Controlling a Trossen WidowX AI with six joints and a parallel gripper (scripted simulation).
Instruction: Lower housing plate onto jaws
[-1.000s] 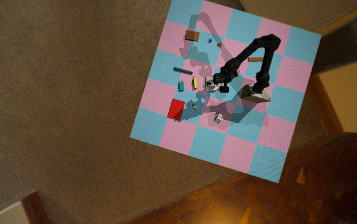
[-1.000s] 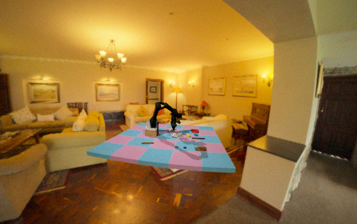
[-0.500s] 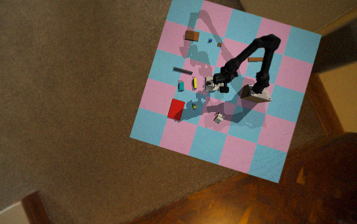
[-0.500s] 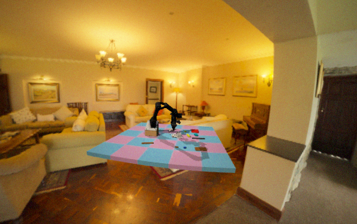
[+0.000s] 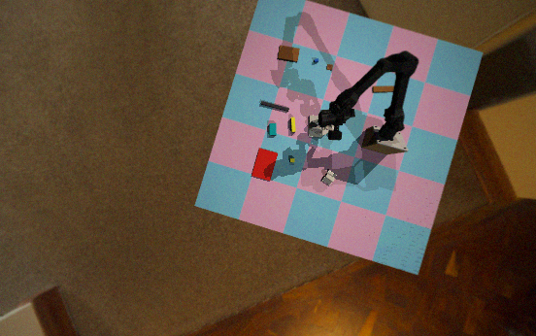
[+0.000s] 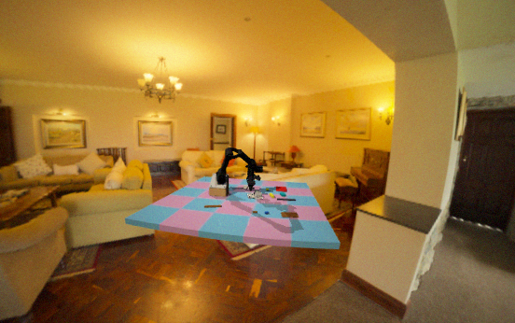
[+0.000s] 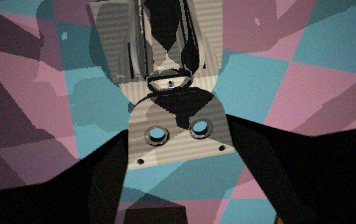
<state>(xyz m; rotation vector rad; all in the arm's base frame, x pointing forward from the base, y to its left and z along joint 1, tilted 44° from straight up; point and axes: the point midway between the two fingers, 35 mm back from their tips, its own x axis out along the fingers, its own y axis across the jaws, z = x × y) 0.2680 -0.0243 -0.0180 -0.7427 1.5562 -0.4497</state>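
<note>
The pale housing plate (image 7: 180, 142), with two large holes and two small ones, is between the fingers of my gripper (image 7: 177, 126) (image 6: 251, 188). The fingers press on its left and right edges, and my gripper is shut on it. The two long shiny jaws (image 7: 135, 42) (image 7: 191, 45) lie side by side just beyond the plate in the wrist view, over a pale ridged fixture (image 7: 111, 37) (image 5: 313, 127). The plate's rounded end overlaps the near end of the jaws and fixture. The stubs are hidden, and I cannot tell whether the plate touches them.
Around the fixture on the checkered table (image 5: 311, 218) are a yellow block (image 5: 292, 124), a teal block (image 5: 272, 129), a dark bar (image 5: 274, 106) and a red block (image 5: 264, 165). A small pale part (image 5: 328, 177) lies nearby. The arm's base box (image 5: 385, 144) is to the right.
</note>
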